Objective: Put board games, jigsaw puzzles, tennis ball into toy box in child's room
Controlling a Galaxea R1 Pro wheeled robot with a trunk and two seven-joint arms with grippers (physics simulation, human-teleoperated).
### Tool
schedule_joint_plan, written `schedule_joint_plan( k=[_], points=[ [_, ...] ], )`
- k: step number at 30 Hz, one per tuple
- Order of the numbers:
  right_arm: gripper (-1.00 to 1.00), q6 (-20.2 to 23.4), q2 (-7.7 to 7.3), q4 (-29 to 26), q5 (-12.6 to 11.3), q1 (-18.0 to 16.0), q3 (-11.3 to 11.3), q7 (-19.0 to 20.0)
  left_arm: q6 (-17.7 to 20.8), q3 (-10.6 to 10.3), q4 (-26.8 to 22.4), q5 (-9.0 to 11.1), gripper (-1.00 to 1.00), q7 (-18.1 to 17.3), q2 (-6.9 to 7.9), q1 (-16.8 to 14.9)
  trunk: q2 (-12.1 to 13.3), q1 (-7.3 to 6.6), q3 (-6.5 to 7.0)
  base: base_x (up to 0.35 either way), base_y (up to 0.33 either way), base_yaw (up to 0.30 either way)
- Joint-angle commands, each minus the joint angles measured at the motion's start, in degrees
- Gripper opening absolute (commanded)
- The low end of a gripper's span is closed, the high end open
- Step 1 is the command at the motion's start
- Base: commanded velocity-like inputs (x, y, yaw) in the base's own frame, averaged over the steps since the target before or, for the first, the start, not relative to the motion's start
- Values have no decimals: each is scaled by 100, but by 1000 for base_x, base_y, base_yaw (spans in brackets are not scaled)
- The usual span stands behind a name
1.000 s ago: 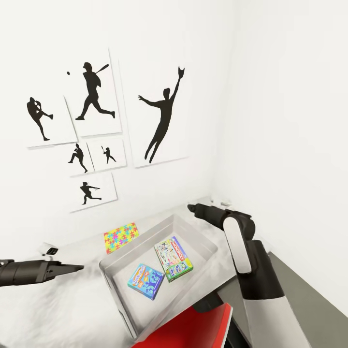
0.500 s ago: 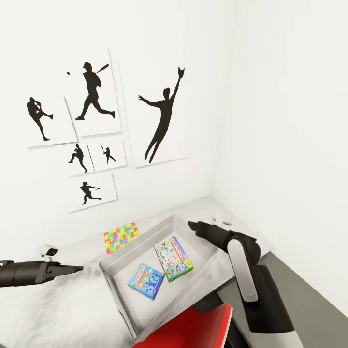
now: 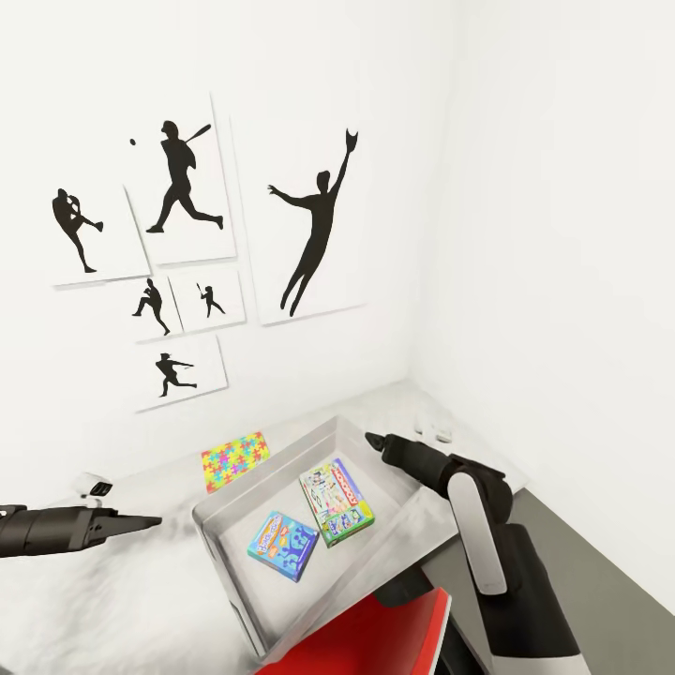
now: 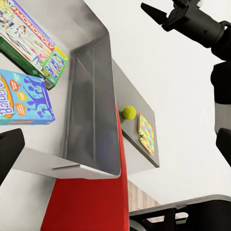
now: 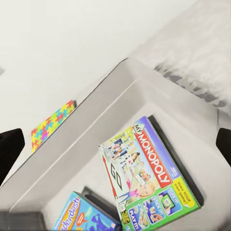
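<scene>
The grey toy box [image 3: 225, 534] stands on the light table [image 3: 131, 581]. Two board games lie flat inside it: a blue one [image 3: 283, 545] and a green-edged Monopoly one [image 3: 336, 502]. A jigsaw puzzle [image 3: 234, 459] rests on the table behind the box. My right gripper [image 3: 370, 439] hovers open above the box's far rim, looking down at the Monopoly game [image 5: 144, 178] and the puzzle [image 5: 52, 124]. My left gripper [image 3: 150, 519] is open, held level left of the box. In its wrist view, the tennis ball [image 4: 128, 112] and a puzzle board [image 4: 146, 133] lie on a grey surface beside the box wall [image 4: 91, 110].
A red chair [image 3: 366, 637] stands close against the box's near side. White walls meet in a corner behind the table, with black baseball silhouette pictures [image 3: 309, 225] on the left wall. A dark grey lower surface [image 3: 600, 572] runs along the right.
My right arm has drawn back from the table's far right corner and its gripper now sits lower, over the box's far rim. The left arm, box and games are unmoved.
</scene>
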Motion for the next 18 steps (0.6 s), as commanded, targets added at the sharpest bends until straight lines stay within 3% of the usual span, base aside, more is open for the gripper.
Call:
schedule_joint_plan(
  k=[1, 18],
  points=[
    [100, 13, 0, -6, -61, 5, 1, -57, 64, -22, 1, 27, 100, -12, 8, -8, -14, 4, -13, 0, 0, 0],
    [100, -348, -10, -2, -61, 448, 2, -43, 106, -9, -33, 18, 100, -12, -37, -9, -14, 4, 10, 0, 0, 0]
  ],
)
